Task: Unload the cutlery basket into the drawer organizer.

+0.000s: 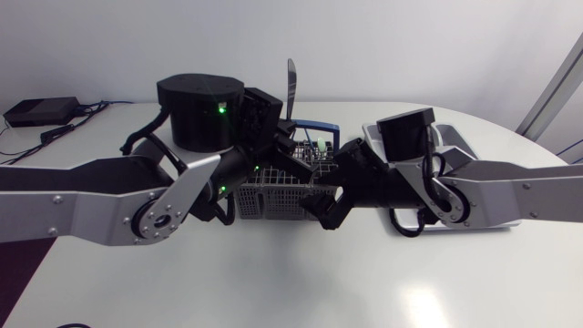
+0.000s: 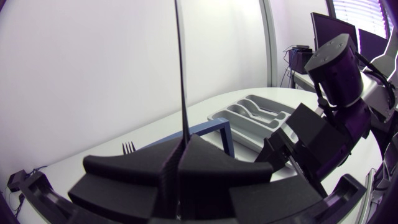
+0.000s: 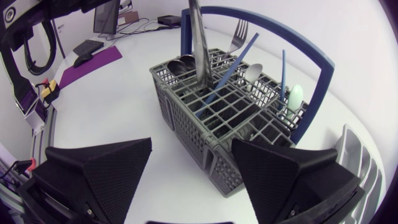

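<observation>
The grey cutlery basket (image 3: 217,118) with a blue hoop handle (image 3: 314,59) holds a fork (image 3: 239,31), spoons (image 3: 252,71), a blue stick (image 3: 230,71) and a green-handled piece (image 3: 295,96). My left gripper (image 2: 180,146) is shut on a knife (image 2: 181,74) that stands upright over the basket (image 1: 278,193). The knife's (image 3: 200,43) lower end is level with the basket's far compartments. My right gripper (image 3: 193,180) is open, low beside the basket's near corner, with nothing between its fingers. The grey drawer organizer (image 2: 255,115) lies to the right of the basket, partly under my right arm (image 1: 474,191).
In the head view the left arm (image 1: 109,196) crosses the table's left half, and its gripper (image 1: 282,123) is above the basket. The organizer (image 1: 460,138) sits at the back right. A black box (image 1: 41,111) and cables lie at the far left corner.
</observation>
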